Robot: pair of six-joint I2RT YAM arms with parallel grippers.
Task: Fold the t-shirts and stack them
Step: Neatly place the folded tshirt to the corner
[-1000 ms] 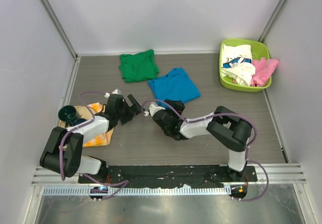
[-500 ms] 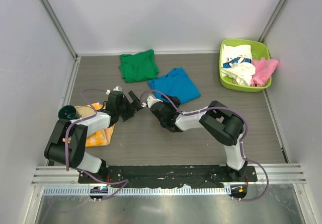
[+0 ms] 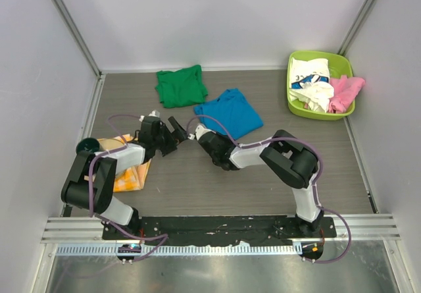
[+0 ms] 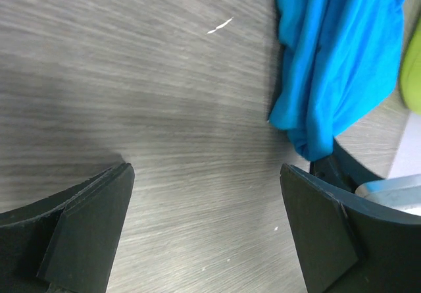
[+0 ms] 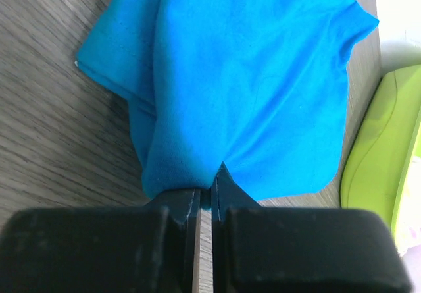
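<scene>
A bright blue t-shirt [image 3: 230, 112] lies mostly flat on the table's middle. My right gripper [image 3: 196, 133] is at its near left corner. In the right wrist view that gripper [image 5: 205, 191] is shut, with a fold of the blue t-shirt [image 5: 250, 76] pinched between its tips. My left gripper [image 3: 176, 130] stands open just left of it, over bare table [image 4: 197, 108]. In the left wrist view the gripper [image 4: 207, 220] holds nothing, and the blue t-shirt [image 4: 329, 62] lies beyond its right finger. A green t-shirt [image 3: 181, 85] lies folded at the back. White [image 3: 310, 76] and pink [image 3: 345, 92] t-shirts fill the basket.
A lime green basket [image 3: 290, 92] stands at the back right, its rim [image 5: 375, 168] showing in the right wrist view. An orange checked cloth [image 3: 128, 174] and a dark green bowl [image 3: 87, 148] lie at the left under my left arm. White walls close the table on three sides.
My right gripper has reached forward to the blue t-shirt's near corner and shut on it. My left arm has also moved up toward that corner, still open.
</scene>
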